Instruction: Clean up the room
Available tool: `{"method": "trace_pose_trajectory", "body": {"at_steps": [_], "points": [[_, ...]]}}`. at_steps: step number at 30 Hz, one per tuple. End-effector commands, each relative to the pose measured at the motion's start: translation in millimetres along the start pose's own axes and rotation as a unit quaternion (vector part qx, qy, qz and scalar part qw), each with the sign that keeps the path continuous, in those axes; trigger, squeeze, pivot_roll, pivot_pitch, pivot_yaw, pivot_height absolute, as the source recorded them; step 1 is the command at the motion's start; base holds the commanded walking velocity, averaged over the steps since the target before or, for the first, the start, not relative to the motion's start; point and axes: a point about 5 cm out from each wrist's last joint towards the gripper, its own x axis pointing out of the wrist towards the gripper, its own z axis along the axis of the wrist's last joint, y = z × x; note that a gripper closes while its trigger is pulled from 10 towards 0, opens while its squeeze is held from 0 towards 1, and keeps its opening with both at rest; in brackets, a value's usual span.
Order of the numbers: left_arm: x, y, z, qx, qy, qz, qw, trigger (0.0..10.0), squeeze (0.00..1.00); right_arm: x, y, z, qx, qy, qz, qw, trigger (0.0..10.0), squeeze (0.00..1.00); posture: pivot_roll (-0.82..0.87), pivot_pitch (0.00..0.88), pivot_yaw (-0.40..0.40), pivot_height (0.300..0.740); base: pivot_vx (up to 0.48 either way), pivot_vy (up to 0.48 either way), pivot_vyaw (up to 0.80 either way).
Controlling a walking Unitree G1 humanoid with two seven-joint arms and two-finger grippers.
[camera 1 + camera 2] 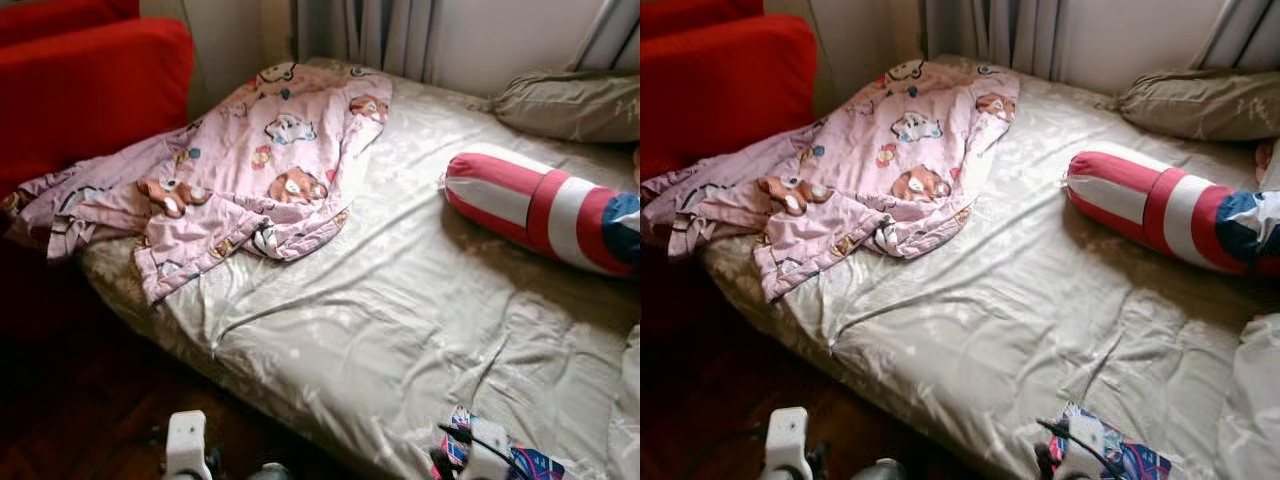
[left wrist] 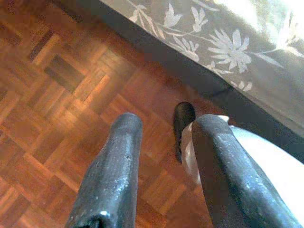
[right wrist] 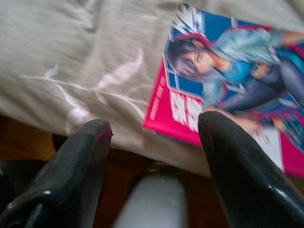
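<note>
You're facing a bed (image 1: 400, 300) covered with a beige floral sheet, wrinkled all over. A pink cartoon-print blanket (image 1: 250, 170) lies crumpled on the bed's far left part, its left end spilling off the edge toward a red sofa (image 1: 90, 90) that stands beside the bed. A red-and-white striped bolster pillow (image 1: 540, 210) with a blue end lies on the right side of the bed, well apart from the blanket. A beige pillow (image 1: 570, 105) sits behind the bolster, up near the wall and the curtains (image 1: 370, 35).

A comic book (image 3: 228, 80) with a pink spine and a blue illustrated cover lies flat on the sheet at the bed's near edge, on the right. Your right gripper (image 3: 154, 142) hovers just at that edge, jaws released and spread wide, one finger over the book's pink corner, the other over bare sheet. You can't tell whether the finger touches the cover.

Your left gripper (image 2: 166, 156) hangs low over the parquet floor (image 2: 57, 95), beside the bed's edge, jaws released with a clear gap and nothing between them. A small dark object lies on the floor just beyond the fingers; too unclear to name.

In the head views both arms show at the bottom edge, left arm over the dark floor, right arm at the book.
</note>
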Motion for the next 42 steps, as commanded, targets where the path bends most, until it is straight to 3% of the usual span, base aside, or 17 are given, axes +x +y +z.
{"method": "trace_pose_trajectory", "body": {"at_steps": [1, 10, 39, 42], "points": [[-0.9, 3.7, -3.3, 0.008, 0.009, 0.004, 1.000, 10.0, 0.00, 0.9, 4.9, -0.3, 0.009, 0.003, 0.004, 1.000, 10.0, 0.00, 0.07, 0.169, -0.017, 0.740, 0.000, 0.292, 0.00], [-1.2, 4.3, -4.0, 0.008, 0.010, 0.004, 1.000, 10.0, 0.00, 0.8, 5.1, -0.9, 0.019, 0.002, 0.001, 1.000, 10.0, 0.00, 0.07, 0.173, -0.014, 0.740, 0.000, 0.099, 0.00], [-2.1, 5.4, -6.9, 0.007, 0.015, 0.005, 1.000, 10.0, 0.00, 0.6, 5.6, -3.0, 0.039, 0.003, -0.002, 0.999, 10.0, 0.00, 0.07, 0.183, -0.012, 0.740, 0.000, 0.389, 0.00], [-2.5, 6.1, -8.0, 0.008, 0.016, 0.006, 1.000, 10.0, 0.00, 0.4, 5.5, -3.6, 0.042, 0.003, -0.003, 0.999, 10.0, 0.00, 0.07, 0.184, -0.011, 0.740, 0.000, -0.133, 0.00]]}}
